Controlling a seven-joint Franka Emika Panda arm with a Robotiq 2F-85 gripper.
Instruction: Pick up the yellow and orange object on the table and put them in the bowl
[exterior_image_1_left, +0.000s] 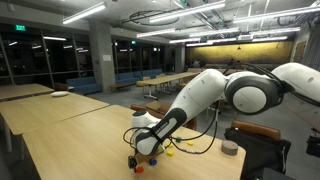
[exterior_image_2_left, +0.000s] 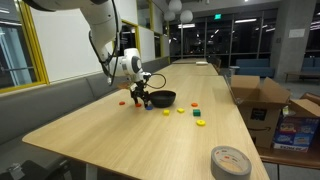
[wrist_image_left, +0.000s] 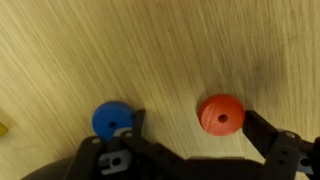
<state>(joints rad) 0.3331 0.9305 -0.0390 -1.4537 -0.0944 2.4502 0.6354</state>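
My gripper (wrist_image_left: 198, 126) is open and low over the wooden table (exterior_image_2_left: 150, 140). An orange disc with a centre hole (wrist_image_left: 221, 114) lies flat between its fingers, close to the right finger and not gripped. In an exterior view the gripper (exterior_image_2_left: 140, 97) hangs just beside the small black bowl (exterior_image_2_left: 162, 98). Three yellow pieces (exterior_image_2_left: 181, 111) (exterior_image_2_left: 201, 123) lie on the table past the bowl. Another small orange piece (exterior_image_2_left: 123, 102) lies on the gripper's other side. In an exterior view the gripper (exterior_image_1_left: 141, 153) is down at the table, and I cannot make out the bowl there.
A blue disc (wrist_image_left: 112, 118) lies against the outside of the left finger. A tiny green piece (exterior_image_2_left: 196, 109) sits near the yellow ones. A grey tape roll (exterior_image_2_left: 231, 160) lies near the table edge and also shows in an exterior view (exterior_image_1_left: 230, 148). Cardboard boxes (exterior_image_2_left: 258, 100) stand beside the table.
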